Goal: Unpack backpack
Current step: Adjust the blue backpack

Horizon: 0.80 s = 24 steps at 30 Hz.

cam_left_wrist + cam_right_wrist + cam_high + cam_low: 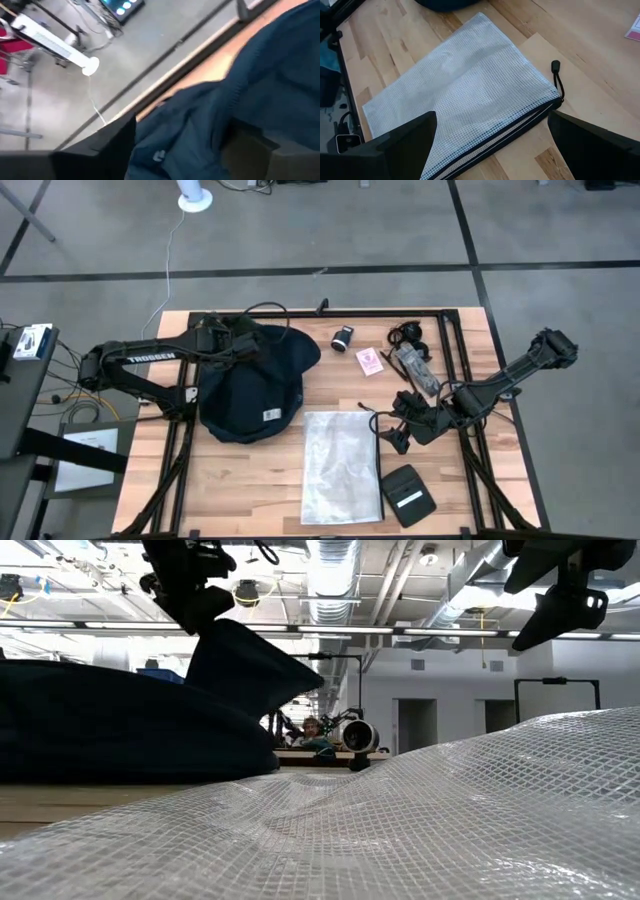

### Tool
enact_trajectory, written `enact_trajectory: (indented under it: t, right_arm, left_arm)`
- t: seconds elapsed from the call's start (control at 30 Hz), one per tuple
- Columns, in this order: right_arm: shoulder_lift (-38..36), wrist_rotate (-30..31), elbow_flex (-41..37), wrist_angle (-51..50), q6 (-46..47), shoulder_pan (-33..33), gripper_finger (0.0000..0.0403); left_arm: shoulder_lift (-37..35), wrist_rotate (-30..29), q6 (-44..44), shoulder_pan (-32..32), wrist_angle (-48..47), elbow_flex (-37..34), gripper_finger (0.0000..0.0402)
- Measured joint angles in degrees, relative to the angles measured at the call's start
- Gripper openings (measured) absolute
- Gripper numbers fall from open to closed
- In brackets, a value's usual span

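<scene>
Dark jointed arms, white TROSSEN lettering, black cables

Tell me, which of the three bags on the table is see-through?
The flat mesh pouch in the middle, with a dark zipper edge. The backpack is navy fabric, and the small pouch is solid black.

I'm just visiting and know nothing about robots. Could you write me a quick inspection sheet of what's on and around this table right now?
Surface: wooden table with a black frame.
Job's things: navy backpack lies at the left, one edge lifted.
Clutter: clear mesh pouch with a dark zipper, flat black pouch, small pink card, small black cylinder, a bagged item.
Grippers: left gripper open at backpack fabric; right gripper open above the mesh pouch's zipper end.
Cables: black cords at the far left side; white cable on the floor.
Surroundings: concrete floor; a person sits far behind.
</scene>
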Motion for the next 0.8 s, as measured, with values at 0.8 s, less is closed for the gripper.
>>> enact_trajectory:
  t: [0.8]
  right_arm:
    - [0.0,0.0,0.0,1.6,-3.9,-1.1,0.0372]
  left_arm:
    - [-1.0,19.0,7.0,0.7,-0.8,3.4,0.0315]
